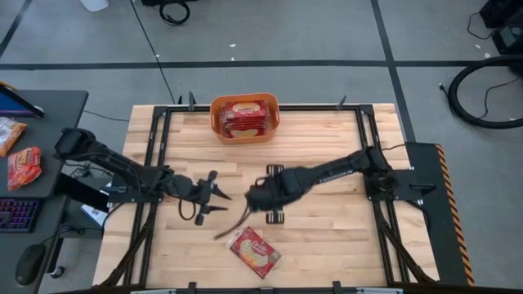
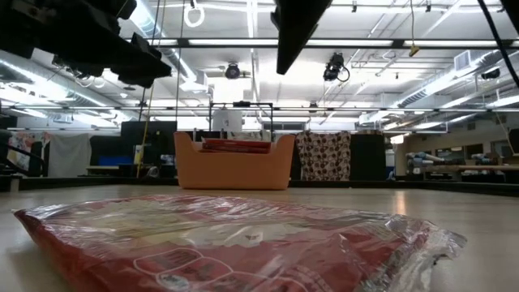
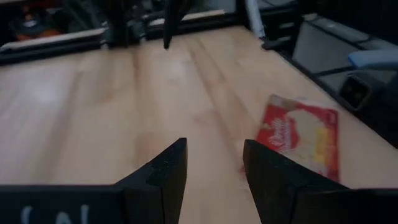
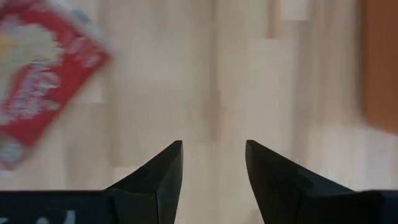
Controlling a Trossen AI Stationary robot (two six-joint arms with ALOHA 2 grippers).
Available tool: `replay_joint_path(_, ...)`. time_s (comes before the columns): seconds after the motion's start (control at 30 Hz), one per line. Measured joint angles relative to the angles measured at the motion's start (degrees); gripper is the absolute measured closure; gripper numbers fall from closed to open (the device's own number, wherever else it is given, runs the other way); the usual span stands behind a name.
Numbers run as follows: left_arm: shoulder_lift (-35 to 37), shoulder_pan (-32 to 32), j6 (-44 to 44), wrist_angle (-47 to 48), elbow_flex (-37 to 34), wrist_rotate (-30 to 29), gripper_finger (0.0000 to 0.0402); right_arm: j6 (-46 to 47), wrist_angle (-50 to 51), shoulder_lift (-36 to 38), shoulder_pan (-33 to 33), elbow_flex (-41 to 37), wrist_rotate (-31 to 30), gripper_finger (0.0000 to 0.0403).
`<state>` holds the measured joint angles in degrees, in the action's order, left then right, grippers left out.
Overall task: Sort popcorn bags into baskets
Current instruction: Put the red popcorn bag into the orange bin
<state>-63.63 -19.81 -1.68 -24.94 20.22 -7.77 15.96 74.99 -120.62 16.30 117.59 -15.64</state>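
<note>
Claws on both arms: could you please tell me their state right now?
Left claw: open, holding nothing, over bare table.
Right claw: open, holding nothing.

The robot has two dark, thin arms made of jointed pieces. The black left gripper point(image 1: 219, 196) ends in two pointed fingers point(image 3: 163, 174) shaped like flat wedges. The black right gripper point(image 1: 233, 228) has the same kind of wedge fingers point(image 4: 159, 173). Each arm grows from a black base.
</note>
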Motion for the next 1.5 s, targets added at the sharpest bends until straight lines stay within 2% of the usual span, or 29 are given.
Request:
replay_joint_path(0.23, -10.7, -6.7, 1.2, -6.5, 0.9, -0.2, 0.0239, 8.4, -7.3, 0.0, 5.7, -7.5, 0.7, 0.0224)
replay_joint_path(0.43, -18.7, -14.6, 5.6, -5.1, 7.5, -10.4, 0.0239, 14.8, -11.5, -0.1, 11.3, -12.2, -0.2, 0.0224)
replay_joint_path(0.6, -26.9, -21.1, 6.0, 3.8, 16.2, -19.4, 0.0239, 17.9, -13.5, -0.1, 15.2, -13.8, -5.9, 0.0225)
replay_joint_path(0.7, -31.5, -24.4, 6.8, 12.7, 21.3, -23.9, 0.0239, 19.4, -15.1, -0.1, 17.2, -14.7, -7.8, 0.0225)
replay_joint_path(0.87, -37.2, -28.5, 10.9, 27.2, 29.9, -26.0, 0.0238, 22.0, -17.0, -0.1, 20.0, -15.4, -11.2, 0.0225)
replay_joint_path(1.0, -40.8, -30.2, 12.4, 35.2, 35.9, -28.2, 0.0219, 23.5, -16.9, -0.1, 21.3, -15.6, -12.9, 0.0225)
replay_joint_path(1.1, -43.6, -30.3, 12.4, 39.0, 39.1, -31.1, 0.0193, 24.2, -17.5, -0.1, 21.6, -15.6, -13.3, 0.0225)
replay_joint_path(1.2, -46.1, -29.8, 9.8, 40.4, 41.5, -31.2, 0.0178, 24.1, -19.0, -0.1, 21.6, -15.6, -13.3, 0.0225)
replay_joint_path(1.33, -48.2, -29.0, 6.6, 43.2, 43.7, -30.9, 0.0181, 23.1, -20.8, -0.1, 21.6, -15.6, -13.2, 0.0225)
replay_joint_path(1.5, -48.9, -27.5, 5.1, 46.9, 44.4, -30.8, 0.0207, 22.4, -21.4, -0.1, 21.6, -15.6, -12.9, 0.0225)
